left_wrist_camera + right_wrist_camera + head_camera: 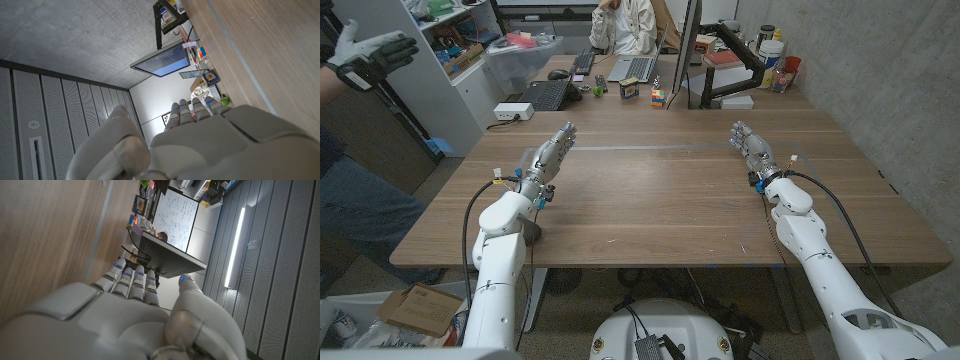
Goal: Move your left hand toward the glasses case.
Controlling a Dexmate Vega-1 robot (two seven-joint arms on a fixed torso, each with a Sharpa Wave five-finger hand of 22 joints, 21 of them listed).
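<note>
Wooden tabletop [660, 195] lies bare ahead of both hands, and no glasses case can be made out on it in any view; whether one sits among the clutter beyond the far edge is too small to tell. By my reading the reach has not got anywhere yet, since there is no visible target to close on. The left hand [548, 160] holds nothing, fingers stretched out forward and apart, above the table's left part. The right hand [753, 150], well apart across the table, is likewise empty with fingers extended.
</note>
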